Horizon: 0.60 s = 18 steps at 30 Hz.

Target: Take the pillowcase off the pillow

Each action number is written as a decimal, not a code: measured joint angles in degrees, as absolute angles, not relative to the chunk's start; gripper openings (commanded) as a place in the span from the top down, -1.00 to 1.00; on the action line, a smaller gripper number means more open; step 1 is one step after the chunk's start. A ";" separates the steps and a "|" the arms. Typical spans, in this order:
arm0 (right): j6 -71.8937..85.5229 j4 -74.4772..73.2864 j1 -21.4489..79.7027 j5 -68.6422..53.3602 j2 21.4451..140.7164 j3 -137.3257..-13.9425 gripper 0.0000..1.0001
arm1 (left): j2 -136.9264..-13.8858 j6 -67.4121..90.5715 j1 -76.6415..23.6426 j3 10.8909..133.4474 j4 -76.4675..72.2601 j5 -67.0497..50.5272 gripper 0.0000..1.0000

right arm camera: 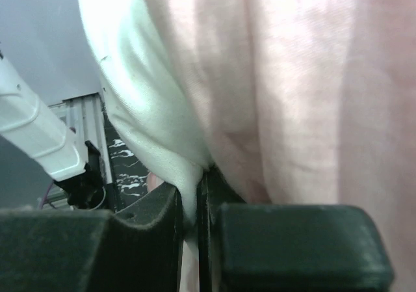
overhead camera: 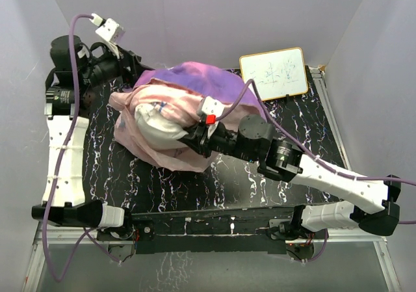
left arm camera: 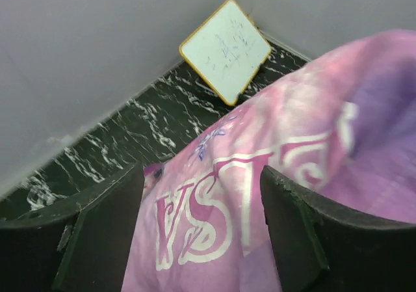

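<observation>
The pillowcase (overhead camera: 201, 79) hangs bunched in the air over the table's far middle, purple-pink outside, with its pale pink inside (overhead camera: 162, 100) turned out at the near left. The white pillow (overhead camera: 159, 128) pokes out of its opening. My right gripper (overhead camera: 188, 136) is shut on a fold of the white pillow (right arm camera: 149, 110), pinched between its fingers (right arm camera: 198, 194), with the pale pink lining (right arm camera: 305, 90) to the right. My left gripper (overhead camera: 136, 71) is at the case's far left end. In its wrist view it stands open (left arm camera: 201, 181), with the lettered purple-pink fabric (left arm camera: 214, 207) between the spread fingers.
A small framed whiteboard (overhead camera: 273, 72) leans at the back right, also in the left wrist view (left arm camera: 224, 48). Grey walls close off the back and both sides. The black marbled tabletop (overhead camera: 260, 188) shows in front of the pillow.
</observation>
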State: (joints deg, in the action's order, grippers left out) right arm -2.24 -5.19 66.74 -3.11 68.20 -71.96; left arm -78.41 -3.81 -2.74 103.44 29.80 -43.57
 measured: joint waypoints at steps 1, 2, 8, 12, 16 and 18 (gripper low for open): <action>-2.63 -6.11 66.17 -2.70 68.16 -73.08 0.84 | -78.00 -5.39 -2.74 105.38 31.44 -43.88 -0.49; -2.90 -7.14 65.12 -2.81 68.16 -74.52 0.84 | -77.54 -6.66 -2.74 106.85 32.18 -43.90 -0.50; -2.20 -13.23 53.49 -8.69 68.36 -81.45 0.84 | -72.53 -11.60 -2.74 116.99 32.32 -38.96 -0.67; -1.37 -17.12 48.07 -14.22 71.26 -86.59 0.83 | -70.81 -10.85 -2.74 123.35 31.53 -42.28 -0.65; -0.99 -19.75 47.55 -21.54 74.48 -89.03 0.84 | -69.71 -8.45 -2.87 122.98 31.57 -49.52 -0.59; -0.91 -21.21 47.57 -25.06 75.92 -90.15 0.84 | -69.76 -8.38 -2.87 120.60 31.83 -51.09 -0.54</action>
